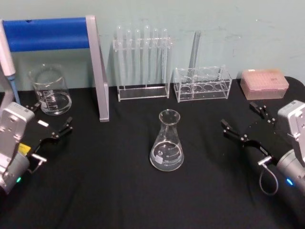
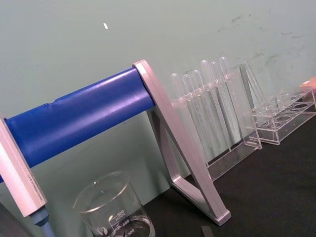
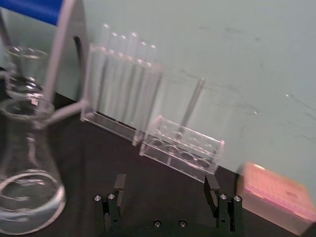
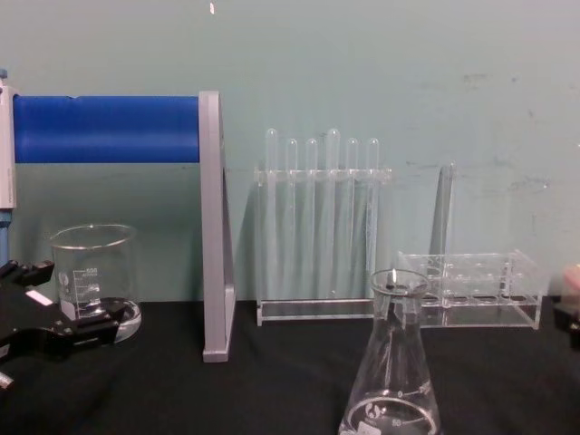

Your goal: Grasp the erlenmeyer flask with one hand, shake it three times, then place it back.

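So the erlenmeyer flask (image 1: pixel 167 145) is standing upright around the middle of the black worktop (image 1: pixel 119 191), with nothing touching it. Over toward the right edge sits the right gripper (image 1: pixel 239 117), jaws wide apart, aimed the flask's way with bare cloth between them. By the left edge, the left gripper (image 1: pixel 51 117) is spread apart too, just in front of the beaker (image 1: pixel 50 90). The test tube racks (image 1: pixel 143 67) line the back edge, and the front of the worktop is open room.
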Motion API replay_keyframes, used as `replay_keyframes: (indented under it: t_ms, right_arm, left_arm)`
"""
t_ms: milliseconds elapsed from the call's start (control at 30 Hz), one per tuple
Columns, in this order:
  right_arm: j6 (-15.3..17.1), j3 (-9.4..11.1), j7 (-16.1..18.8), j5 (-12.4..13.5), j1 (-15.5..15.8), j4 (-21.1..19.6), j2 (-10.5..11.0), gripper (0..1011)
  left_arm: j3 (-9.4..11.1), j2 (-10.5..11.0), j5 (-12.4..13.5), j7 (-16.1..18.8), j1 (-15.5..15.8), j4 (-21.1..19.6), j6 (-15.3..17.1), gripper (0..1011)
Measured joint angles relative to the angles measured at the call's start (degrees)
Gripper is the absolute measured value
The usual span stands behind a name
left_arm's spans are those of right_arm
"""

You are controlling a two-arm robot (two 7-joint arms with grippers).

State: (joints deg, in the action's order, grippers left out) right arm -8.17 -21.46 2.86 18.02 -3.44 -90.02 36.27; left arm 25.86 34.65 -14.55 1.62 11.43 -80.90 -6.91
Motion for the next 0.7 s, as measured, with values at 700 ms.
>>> replay_keyframes:
  t_ms: [700]
  right_arm:
    - [0.68, -0.06, 13.73, 8.87, 3.69, -4.07, -2.00, 1000]
  left_arm:
    - [0.00, 0.00, 0.00, 0.00, 0.00, 0.00, 0.00, 1001]
